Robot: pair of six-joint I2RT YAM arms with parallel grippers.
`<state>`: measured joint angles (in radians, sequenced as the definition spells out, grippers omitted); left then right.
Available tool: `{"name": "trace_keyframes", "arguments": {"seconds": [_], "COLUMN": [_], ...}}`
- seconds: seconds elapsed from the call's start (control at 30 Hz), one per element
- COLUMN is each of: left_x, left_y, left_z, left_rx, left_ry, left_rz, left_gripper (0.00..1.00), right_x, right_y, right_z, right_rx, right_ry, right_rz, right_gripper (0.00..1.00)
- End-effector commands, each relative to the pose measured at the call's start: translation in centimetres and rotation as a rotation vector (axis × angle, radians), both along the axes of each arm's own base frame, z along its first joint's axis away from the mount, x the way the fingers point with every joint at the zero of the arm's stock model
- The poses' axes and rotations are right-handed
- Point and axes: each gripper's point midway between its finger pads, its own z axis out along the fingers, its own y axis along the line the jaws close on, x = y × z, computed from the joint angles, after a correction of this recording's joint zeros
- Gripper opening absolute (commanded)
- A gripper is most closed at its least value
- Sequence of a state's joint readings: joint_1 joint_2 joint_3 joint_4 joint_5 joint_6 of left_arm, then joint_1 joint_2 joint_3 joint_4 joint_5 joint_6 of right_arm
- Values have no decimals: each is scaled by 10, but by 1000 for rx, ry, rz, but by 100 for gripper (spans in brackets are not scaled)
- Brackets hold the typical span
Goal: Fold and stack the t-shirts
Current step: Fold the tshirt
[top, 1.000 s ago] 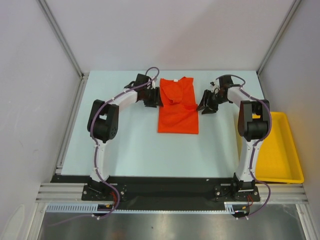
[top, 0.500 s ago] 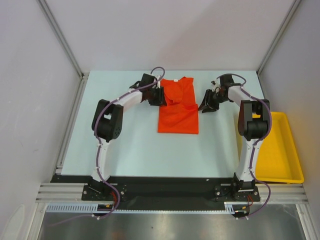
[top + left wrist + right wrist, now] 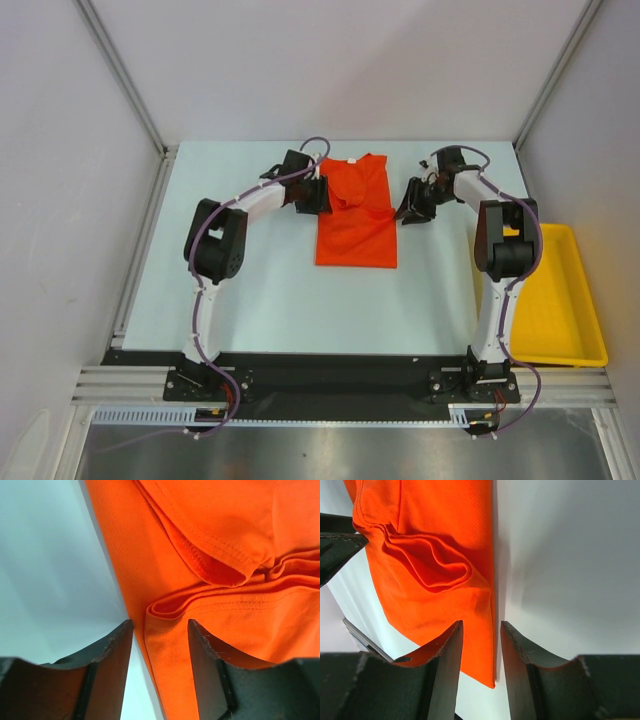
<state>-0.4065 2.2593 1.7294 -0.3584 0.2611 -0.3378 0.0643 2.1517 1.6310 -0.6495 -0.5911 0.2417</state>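
The t-shirt (image 3: pixel 357 222) is bright orange-red and lies on the table as a long folded rectangle, sleeves turned in, collar at the far end. My left gripper (image 3: pixel 318 196) stands open at the shirt's left edge. In the left wrist view its fingertips (image 3: pixel 116 641) straddle that edge of the t-shirt (image 3: pixel 220 540), with bare table beside the cloth. My right gripper (image 3: pixel 408 208) is open by the shirt's right edge. In the right wrist view the t-shirt (image 3: pixel 440 535) has its edge lying between the open fingers (image 3: pixel 449 645).
A yellow plastic tray (image 3: pixel 562 312) sits at the table's right edge, next to the right arm's base. White walls and metal frame posts (image 3: pixel 125 80) close in the table at the back and both sides.
My left gripper has moved right, up to the shirt's left edge. The right gripper has shifted slightly and its jaws have narrowed a little. The shirt has not moved.
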Motion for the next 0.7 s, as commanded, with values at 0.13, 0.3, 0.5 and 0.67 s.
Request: {"name": "trace_keyframes", "arguments": {"seconds": [0.13, 0.3, 0.5, 0.67], "left_x": [7, 10, 13, 10], "left_y": [-8, -10, -13, -12], "left_z": [21, 23, 25, 17], "left_rx": [-39, -45, -56, -46], "left_ry": [-53, -66, -64, -49], "left_rz": [-26, -25, -24, -31], "left_gripper": [47, 44, 44, 40], "right_x": [11, 17, 19, 24], "right_y": [9, 9, 9, 12], "right_z": [18, 13, 4, 2], "right_rx": [13, -1, -4, 3], "right_ry": [-58, -51, -24, -27], "right_rz": [20, 26, 22, 21], "right_gripper": [45, 45, 45, 45]}}
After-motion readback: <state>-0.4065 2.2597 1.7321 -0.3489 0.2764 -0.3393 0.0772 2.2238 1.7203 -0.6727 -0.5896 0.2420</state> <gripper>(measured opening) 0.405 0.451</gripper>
